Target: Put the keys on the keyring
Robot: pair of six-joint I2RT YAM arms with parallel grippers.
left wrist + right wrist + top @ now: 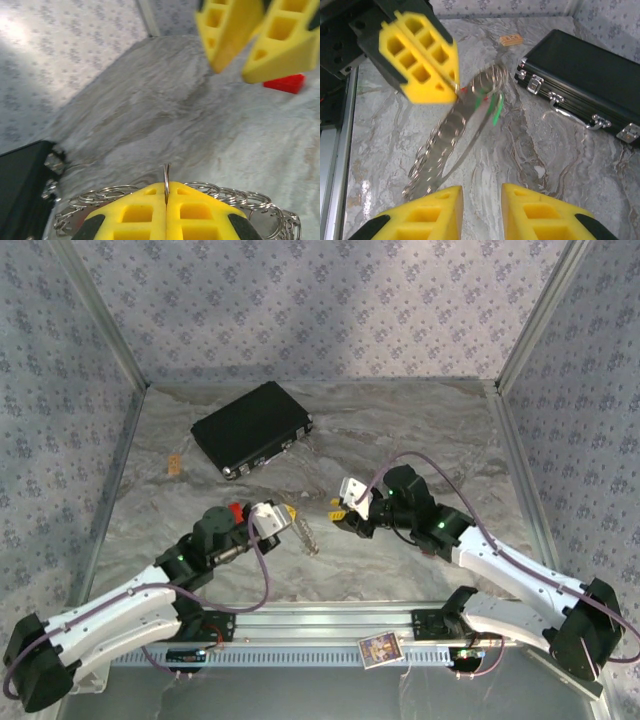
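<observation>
While the left hand (166,194) is clamping the keyring (166,172), the open right hand (482,195) is likely needing a key next.

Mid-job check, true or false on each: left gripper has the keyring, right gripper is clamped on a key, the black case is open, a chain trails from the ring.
1. The left gripper is shut on the keyring. True.
2. The right gripper is clamped on a key. False: its fingers stand apart with nothing between them.
3. The black case lies open. False: its lid is shut.
4. A chain of rings trails from the keyring. True.
</observation>
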